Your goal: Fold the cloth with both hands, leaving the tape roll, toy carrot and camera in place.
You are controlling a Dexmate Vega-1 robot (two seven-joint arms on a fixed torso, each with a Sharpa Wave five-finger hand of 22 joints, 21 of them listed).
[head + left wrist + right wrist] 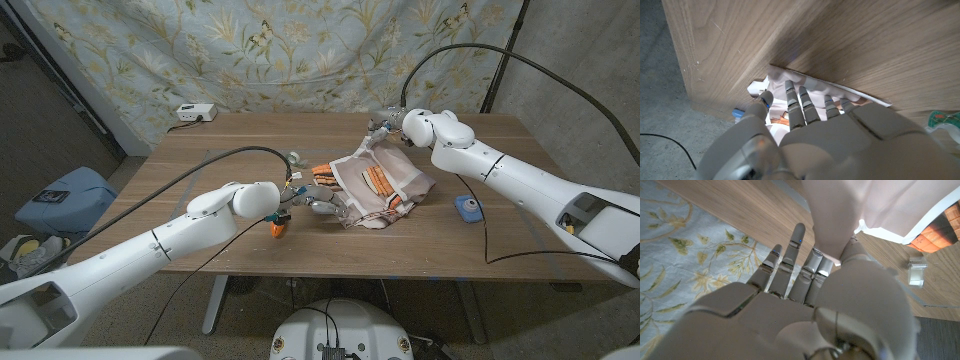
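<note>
The cloth [375, 187], pale with orange and striped patches, lies bunched and partly doubled over near the middle of the wooden table [200, 160], between the two hands. The left hand [318, 205] is at the cloth's near-left edge; in the left wrist view its fingers [795, 102] reach onto the white hem of the cloth [830, 90] and lie against it, but whether they pinch the fabric or only press on it cannot be told. The right hand [385, 128] is at the cloth's far corner, raised slightly over the table; in the right wrist view a fold of pale fabric [840, 215] passes between its thumb and fingers [812, 262], so this hand grips the cloth, with the other fingers extended beside the pinch. The toy carrot [279, 227], orange, lies just beside the left hand on its near side, close under the left wrist. The tape roll [294, 157], clear, sits on the table beyond the left hand, apart from the cloth's edge. The camera [467, 208], small and blue, rests on the table on the near side of the right forearm, well apart from the right hand and just clear of the cloth's right edge. A white box [195, 113] sits at the table's far-left corner.
</note>
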